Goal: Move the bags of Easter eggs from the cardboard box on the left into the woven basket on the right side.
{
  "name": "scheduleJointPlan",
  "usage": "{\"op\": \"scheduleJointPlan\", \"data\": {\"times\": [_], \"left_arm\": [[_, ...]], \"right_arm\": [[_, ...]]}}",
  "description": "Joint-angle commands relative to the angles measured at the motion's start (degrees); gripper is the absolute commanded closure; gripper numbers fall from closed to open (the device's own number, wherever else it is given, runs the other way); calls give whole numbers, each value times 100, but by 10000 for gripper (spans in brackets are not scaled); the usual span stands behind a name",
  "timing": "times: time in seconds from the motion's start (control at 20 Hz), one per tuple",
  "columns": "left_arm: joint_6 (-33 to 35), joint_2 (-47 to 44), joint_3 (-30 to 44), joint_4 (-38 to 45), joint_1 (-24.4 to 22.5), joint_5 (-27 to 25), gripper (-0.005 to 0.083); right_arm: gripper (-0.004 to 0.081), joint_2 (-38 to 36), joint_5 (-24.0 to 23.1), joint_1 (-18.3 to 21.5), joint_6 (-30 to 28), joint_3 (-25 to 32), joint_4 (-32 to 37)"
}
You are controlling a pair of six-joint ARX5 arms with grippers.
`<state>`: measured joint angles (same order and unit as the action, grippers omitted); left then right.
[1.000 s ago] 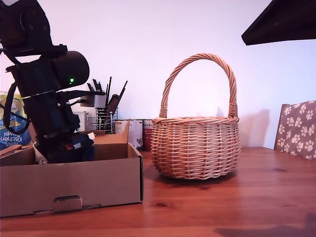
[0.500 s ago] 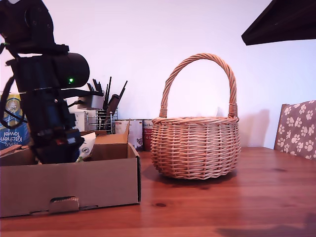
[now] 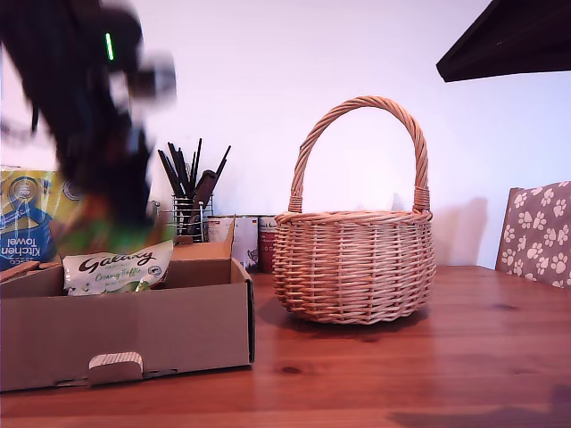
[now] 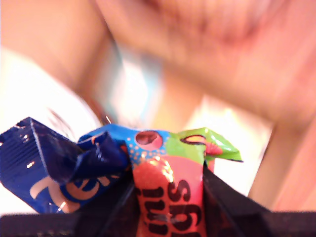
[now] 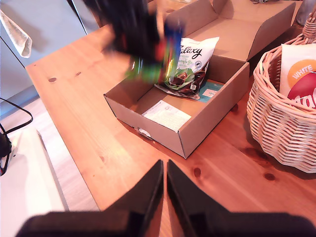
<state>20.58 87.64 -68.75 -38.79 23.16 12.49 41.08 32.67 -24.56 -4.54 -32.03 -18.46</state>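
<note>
My first gripper [image 4: 168, 200] is shut on a crumpled glossy egg bag [image 4: 165, 185], red and green with a blue, orange-printed part [image 4: 59, 168]; one pouch or two, I cannot tell. In the exterior view this arm [image 3: 98, 116] is a blur above the cardboard box [image 3: 178, 330], at that view's left. A pale Galaxy bag [image 3: 116, 267] leans inside the box [image 5: 207, 118]. The woven basket [image 3: 352, 263] stands to the box's right in the exterior view and holds a red-and-white pouch [image 5: 301, 79]. My second gripper [image 5: 164, 190] hangs shut and empty high over the table's near edge.
Behind the box stand a yellow-and-blue kitchen towel pack [image 3: 22, 223], a utensil holder [image 3: 189, 201] and tins [image 3: 254, 236]. A paw-print chair back [image 3: 540, 232] is at the exterior view's right. A paper leaflet [image 5: 166, 114] lies on the box floor. A dark arm part [image 3: 508, 36] overhangs.
The first arm has risen out of the box with the bag and now blurs above it. The Galaxy bag, hidden behind the arm before, now shows in the box.
</note>
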Motion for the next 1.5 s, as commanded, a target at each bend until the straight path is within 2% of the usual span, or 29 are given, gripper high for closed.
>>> {"op": "scheduleJointPlan", "data": {"times": [0.0, 0.1, 0.15, 0.3, 0.45, 0.6, 0.8, 1.0, 1.3, 1.45], "left_arm": [[-446, -42, 2, 446, 57, 686, 576], [-765, -9, 2, 1266, 219, 1392, 576], [-920, 98, 2, 1757, 367, 1528, 576], [-1244, 433, 2, 3228, 800, 1519, 576], [-1589, 922, -11, 4723, 1161, 1276, 576], [-1598, 1528, -212, 5464, 1362, 1021, 576], [-1497, 2159, -483, 6094, 1414, 415, 576], [-1499, 2446, -616, 6395, 1414, 323, 576], [-1497, 2455, -616, 6367, 1565, 321, 576], [-1401, 2459, -616, 6373, 1663, 17, 569]], "right_arm": [[783, 0, 37, -17, 0, -57, 39], [783, 0, 37, -17, 0, -57, 39], [783, 0, 37, -17, 0, -57, 39], [783, 0, 37, -17, 0, -57, 35], [783, 0, 37, -17, 0, -57, 22], [783, 0, 37, -17, -2, -57, 20], [783, 0, 37, -17, -2, -57, 17], [783, 0, 37, -17, -2, -57, 4], [783, 0, 22, -17, -4, -57, 4], [783, 0, 13, -17, -4, -57, -22]]}}
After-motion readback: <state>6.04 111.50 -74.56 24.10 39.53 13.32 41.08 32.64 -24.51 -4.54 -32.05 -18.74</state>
